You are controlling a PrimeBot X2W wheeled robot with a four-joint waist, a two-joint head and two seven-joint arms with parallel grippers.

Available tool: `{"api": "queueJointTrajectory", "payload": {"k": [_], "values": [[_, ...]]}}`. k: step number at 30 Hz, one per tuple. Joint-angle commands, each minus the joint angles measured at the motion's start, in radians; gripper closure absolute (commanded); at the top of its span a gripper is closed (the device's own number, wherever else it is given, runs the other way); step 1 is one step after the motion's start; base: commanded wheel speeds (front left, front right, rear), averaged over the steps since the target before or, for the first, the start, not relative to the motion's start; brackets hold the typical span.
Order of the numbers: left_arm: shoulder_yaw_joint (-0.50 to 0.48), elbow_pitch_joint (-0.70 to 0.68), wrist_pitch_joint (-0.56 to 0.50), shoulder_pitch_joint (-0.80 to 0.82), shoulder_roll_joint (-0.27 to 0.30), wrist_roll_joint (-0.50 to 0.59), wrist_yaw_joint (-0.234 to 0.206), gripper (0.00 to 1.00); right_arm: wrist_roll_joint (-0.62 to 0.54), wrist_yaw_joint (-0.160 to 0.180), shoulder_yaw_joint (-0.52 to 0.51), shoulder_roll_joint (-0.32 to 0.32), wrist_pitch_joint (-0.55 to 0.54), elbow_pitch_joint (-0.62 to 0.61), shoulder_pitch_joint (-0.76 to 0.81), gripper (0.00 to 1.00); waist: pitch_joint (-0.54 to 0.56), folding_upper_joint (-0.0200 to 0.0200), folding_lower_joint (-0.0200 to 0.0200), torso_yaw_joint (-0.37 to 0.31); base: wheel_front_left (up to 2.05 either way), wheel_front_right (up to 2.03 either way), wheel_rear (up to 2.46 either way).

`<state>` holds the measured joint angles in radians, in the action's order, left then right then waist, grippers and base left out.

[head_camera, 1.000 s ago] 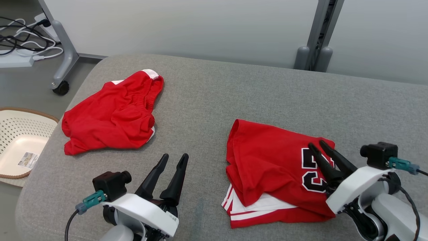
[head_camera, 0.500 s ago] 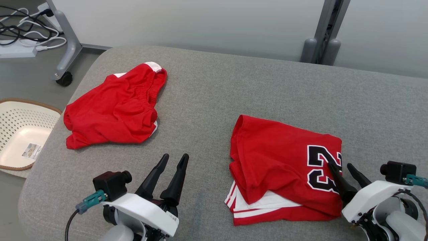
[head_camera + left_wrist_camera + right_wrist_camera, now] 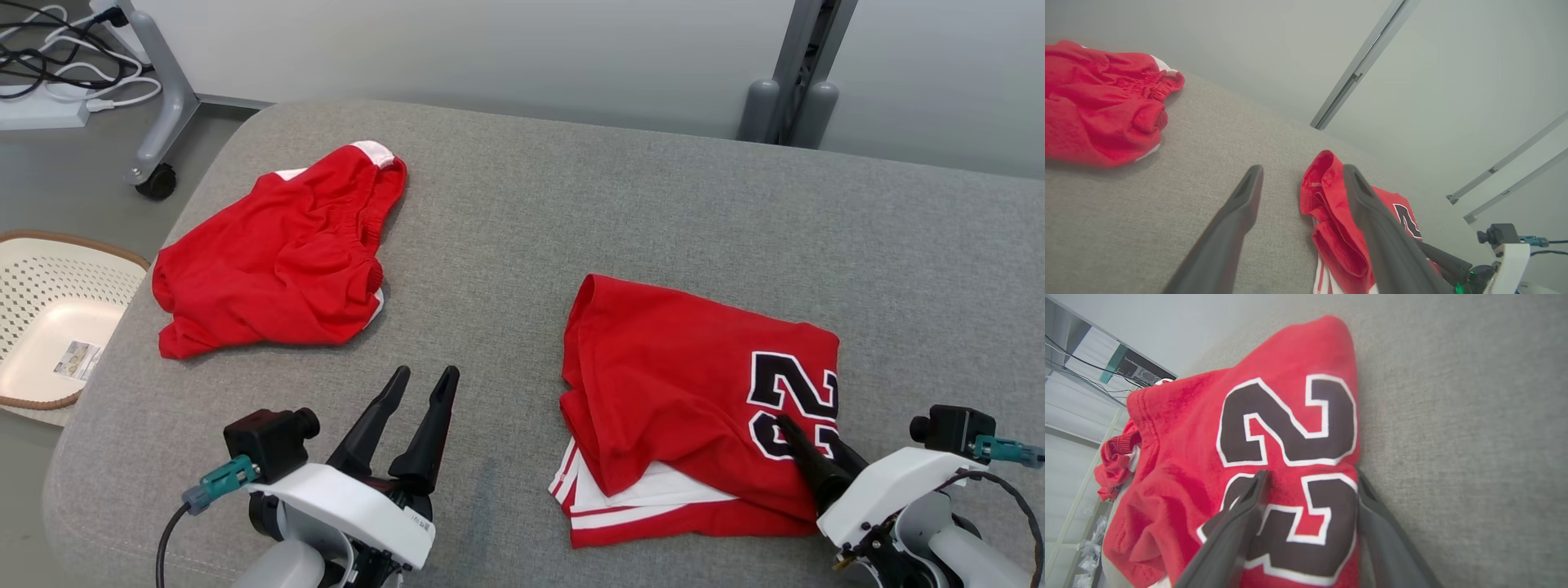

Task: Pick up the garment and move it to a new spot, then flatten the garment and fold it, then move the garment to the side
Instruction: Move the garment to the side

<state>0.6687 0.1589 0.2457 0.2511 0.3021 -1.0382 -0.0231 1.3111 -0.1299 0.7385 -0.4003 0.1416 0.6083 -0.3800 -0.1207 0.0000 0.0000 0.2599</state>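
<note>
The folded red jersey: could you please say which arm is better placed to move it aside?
Right: the right claw straddles the jersey at its numbered edge; the left claw sits apart over the cushion.

Grey fabric-covered bench [image 3: 571, 204], folded red jersey [image 3: 678, 384] at right, crumpled red shorts [image 3: 261, 278] at left, well apart

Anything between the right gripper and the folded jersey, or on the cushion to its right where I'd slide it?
Nothing visible. The right gripper is open at the right edge of the jersey, one finger over the number. The grey cushion to the right of it is bare; the red shorts lie far left.
</note>
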Motion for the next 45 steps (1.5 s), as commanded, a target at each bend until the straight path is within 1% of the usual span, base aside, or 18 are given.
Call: {"api": "queueJointTrajectory", "payload": {"k": [1,2,7,11,15,20,22,24,29,35,40,45], "values": [[-0.002,-0.001,-0.002,0.004,0.005,0.003,-0.002,0.0,0.007,-0.002,0.011,-0.004,0.005,-0.004,0.013,0.89,0.001,0.0,0.0,-0.002,0.0,0.0,0.0],[-0.001,-0.001,-0.002,0.003,0.005,0.003,-0.003,0.0,0.007,-0.002,0.015,-0.009,0.012,-0.009,0.008,1.0,0.002,0.0,0.0,-0.003,0.0,0.0,0.0],[0.001,0.001,-0.002,0.0,0.004,-0.001,-0.004,0.0,0.009,-0.002,0.024,-0.033,0.059,-0.022,-0.024,1.0,0.012,0.0,0.0,-0.012,0.0,0.0,0.0],[0.002,0.0,-0.002,-0.006,0.005,-0.003,-0.004,0.0,-0.012,-0.002,0.034,-0.058,0.084,-0.038,-0.046,1.0,0.019,0.0,0.0,-0.023,0.0,0.0,0.0],[0.002,-0.001,-0.002,-0.011,0.005,-0.006,-0.001,0.0,-0.039,-0.002,0.049,-0.098,0.101,-0.068,-0.072,1.0,0.025,0.0,0.0,-0.043,0.0,0.0,0.0],[0.001,-0.009,-0.001,-0.003,0.006,0.001,0.001,0.0,-0.058,-0.002,0.078,-0.161,0.095,-0.096,-0.125,1.0,0.016,0.0,0.0,-0.082,0.0,0.0,0.0],[0.002,-0.013,0.0,0.005,0.004,0.006,0.004,0.0,-0.069,-0.002,0.096,-0.189,0.086,-0.092,-0.155,1.0,0.008,0.0,0.0,-0.099,0.0,0.0,0.0],[0.002,-0.016,0.0,0.01,0.002,0.008,0.007,0.0,-0.067,-0.002,0.1,-0.199,0.083,-0.09,-0.168,1.0,0.003,0.0,0.0,-0.107,0.0,0.0,0.0],[-0.001,-0.031,0.005,0.035,-0.006,0.025,0.009,0.0,-0.066,-0.002,0.13,-0.252,0.076,-0.064,-0.24,1.0,-0.024,0.0,0.0,-0.14,0.0,0.0,0.0],[-0.005,-0.06,0.011,0.069,-0.009,0.062,0.012,0.0,-0.065,-0.002,0.145,-0.32,0.09,-0.029,-0.324,1.0,-0.072,0.0,0.0,-0.179,0.0,0.0,0.0],[0.01,-0.076,0.012,0.097,-0.013,0.1,0.012,0.0,-0.054,-0.002,0.143,-0.345,0.104,0.002,-0.382,1.0,-0.104,0.0,0.0,-0.225,0.0,0.0,0.0],[0.036,-0.069,0.0,0.126,-0.012,0.136,0.009,0.0,-0.053,-0.002,0.149,-0.337,0.117,0.037,-0.421,1.0,-0.125,0.0,0.0,-0.275,0.0,0.0,0.0]]}}
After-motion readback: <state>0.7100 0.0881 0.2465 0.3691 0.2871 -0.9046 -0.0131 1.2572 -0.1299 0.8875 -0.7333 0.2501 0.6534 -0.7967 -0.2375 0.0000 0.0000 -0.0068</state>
